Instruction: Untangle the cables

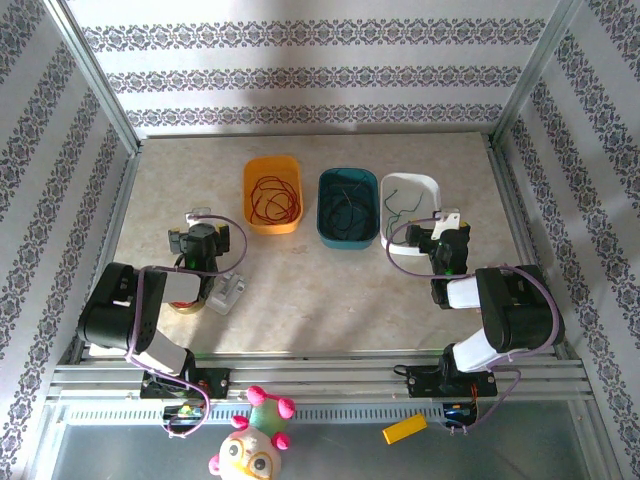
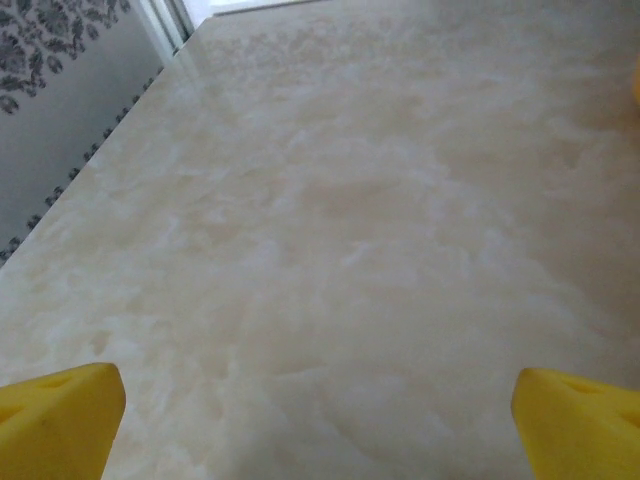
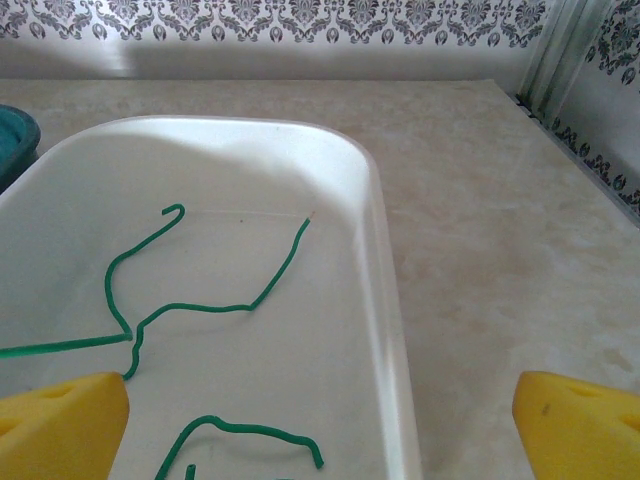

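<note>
The cables lie sorted in three bins at the back of the table. Red cable (image 1: 272, 200) is coiled in the orange bin (image 1: 250, 175), dark cable (image 1: 345, 205) in the teal bin (image 1: 325, 225), and green cable (image 1: 403, 207) in the white bin (image 1: 428, 184). My right gripper (image 1: 445, 222) hangs open over the near right corner of the white bin (image 3: 385, 300); green cable (image 3: 200, 305) lies loose on the bin floor ahead of it, nothing between the fingers (image 3: 60, 425). My left gripper (image 1: 198, 222) is open over bare table (image 2: 330, 220), left of the orange bin, holding nothing.
A roll of tape (image 1: 186, 303) and a small clear piece (image 1: 228, 293) sit by the left arm. Metal frame posts and patterned walls close in the table on three sides. Purple arm cable (image 1: 400, 262) loops beside the right wrist.
</note>
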### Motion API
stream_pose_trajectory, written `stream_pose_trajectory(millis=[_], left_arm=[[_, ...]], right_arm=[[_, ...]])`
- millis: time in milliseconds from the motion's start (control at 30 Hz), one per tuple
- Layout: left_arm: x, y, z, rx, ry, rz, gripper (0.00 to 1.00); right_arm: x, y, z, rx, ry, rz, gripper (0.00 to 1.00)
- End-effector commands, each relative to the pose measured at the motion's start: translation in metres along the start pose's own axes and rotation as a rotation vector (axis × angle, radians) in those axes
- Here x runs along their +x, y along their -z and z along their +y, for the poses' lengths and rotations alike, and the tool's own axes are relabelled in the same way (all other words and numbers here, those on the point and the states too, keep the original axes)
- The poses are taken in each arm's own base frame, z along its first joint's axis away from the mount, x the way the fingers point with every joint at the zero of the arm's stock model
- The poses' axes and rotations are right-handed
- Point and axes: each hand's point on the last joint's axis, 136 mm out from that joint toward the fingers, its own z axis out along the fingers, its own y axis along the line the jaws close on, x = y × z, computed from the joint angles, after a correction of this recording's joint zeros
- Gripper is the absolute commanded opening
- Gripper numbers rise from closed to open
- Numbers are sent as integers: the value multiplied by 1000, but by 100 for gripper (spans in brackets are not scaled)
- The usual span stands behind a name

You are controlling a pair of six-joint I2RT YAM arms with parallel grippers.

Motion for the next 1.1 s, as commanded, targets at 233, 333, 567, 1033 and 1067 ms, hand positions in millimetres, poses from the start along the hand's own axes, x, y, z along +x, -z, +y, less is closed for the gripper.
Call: stream_pose_trajectory(millis=[233, 333, 567, 1033, 1067], left_arm=[[-16, -5, -6, 154, 87, -90, 99], [-20, -5, -5, 152, 89, -131, 99], [-18, -6, -5, 149, 81, -136, 99], [-17, -6, -6, 150, 81, -128, 99], [-18, -6, -5, 149, 81, -130, 99]], right_arm=[[-12, -6, -4, 30, -22, -19, 98], [-11, -6, -6, 45, -22, -17, 98], [-10, -6, -6, 44, -23, -13, 98], [-8, -7, -6, 18, -37, -1, 98], [-8, -7, -6, 18, -36, -2, 98]])
